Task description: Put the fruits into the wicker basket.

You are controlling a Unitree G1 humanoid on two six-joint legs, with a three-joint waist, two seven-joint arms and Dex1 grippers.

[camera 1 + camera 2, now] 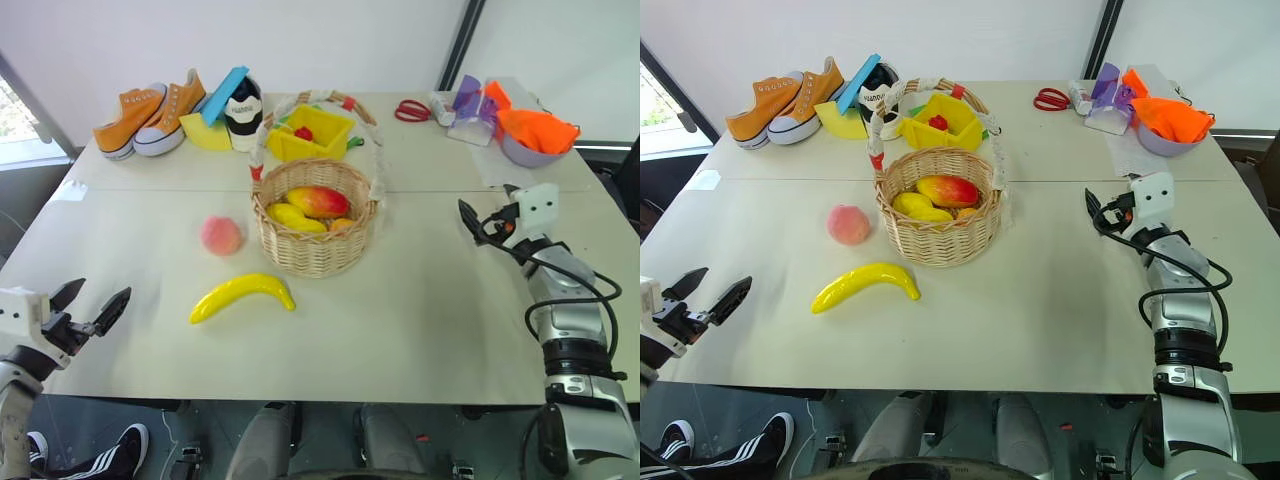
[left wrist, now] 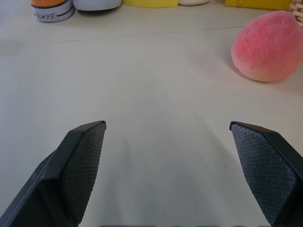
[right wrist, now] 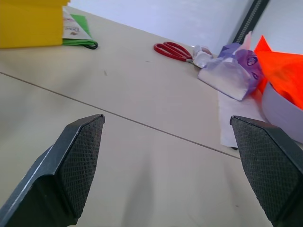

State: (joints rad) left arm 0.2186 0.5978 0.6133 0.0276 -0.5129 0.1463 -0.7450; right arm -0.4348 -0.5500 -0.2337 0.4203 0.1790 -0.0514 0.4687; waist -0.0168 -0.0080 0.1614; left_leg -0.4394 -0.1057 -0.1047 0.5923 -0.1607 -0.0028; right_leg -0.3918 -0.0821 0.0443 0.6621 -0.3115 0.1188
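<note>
- One wicker basket [image 1: 315,248], round, with an arched handle.
- Four fruit pieces visible inside the basket.
- One banana [image 1: 241,294] on the table.
- One peach [image 1: 221,236] on the table.
- One yellow plastic bin [image 1: 312,133] holding one small red piece [image 1: 303,133].
- Two orange sneakers [image 1: 150,116]; one black-and-white shoe [image 1: 243,112].
- One pair of red scissors [image 1: 412,110].
- One bowl [image 1: 527,150] with orange cloth.
- Two grippers: left gripper [image 1: 90,309], right gripper [image 1: 487,217].

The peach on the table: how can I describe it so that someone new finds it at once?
Start at the wicker basket in the middle of the table. Just to its left, apart from it, lies the peach. It is round, pink and fuzzy, while the banana nearer the front edge is long, yellow and glossy.
</note>
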